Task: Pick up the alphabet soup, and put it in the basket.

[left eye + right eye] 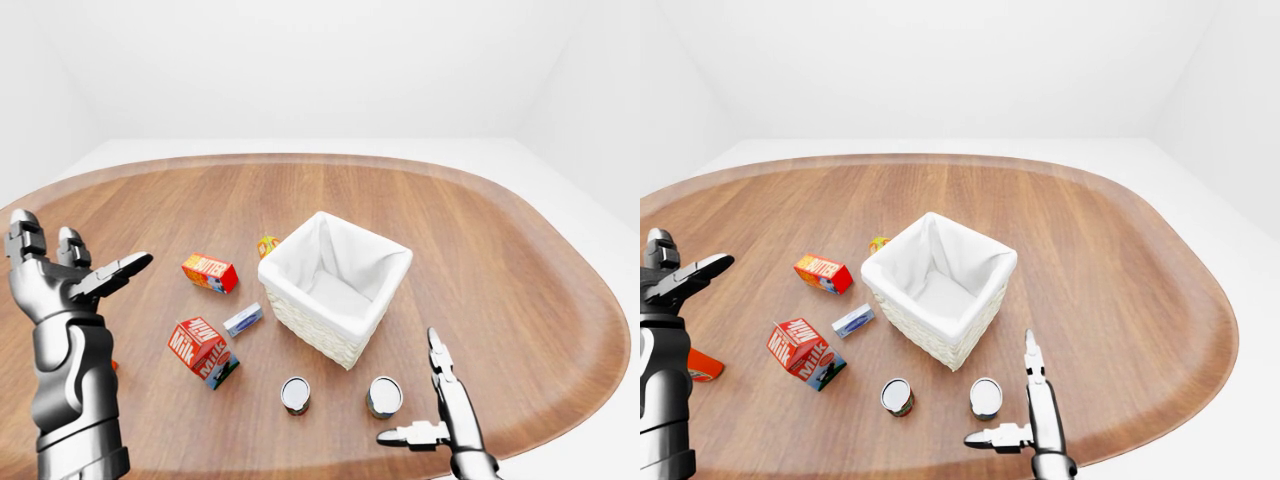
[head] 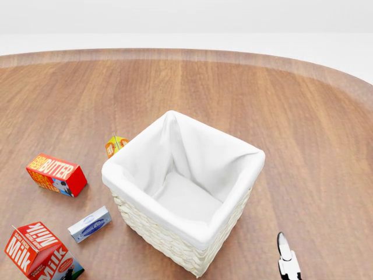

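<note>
Two upright tin cans stand on the wooden table below the basket in the left-eye view: one [image 1: 295, 394] on the left with a red and green label, one [image 1: 384, 396] on the right. I cannot tell which is the alphabet soup. The white cloth-lined wicker basket [image 1: 300, 300] is empty in the middle. My right hand [image 1: 425, 400] is open, just right of the right can and apart from it. My left hand [image 1: 85, 252] is open and raised at the left, far from the cans.
A red butter box [image 1: 210, 272], a milk carton [image 1: 202, 350] and a small blue-white box [image 1: 243, 319] lie left of the basket. A small orange-yellow box [image 1: 267, 244] sits at its upper left corner. An orange item [image 1: 702, 365] lies beside my left arm.
</note>
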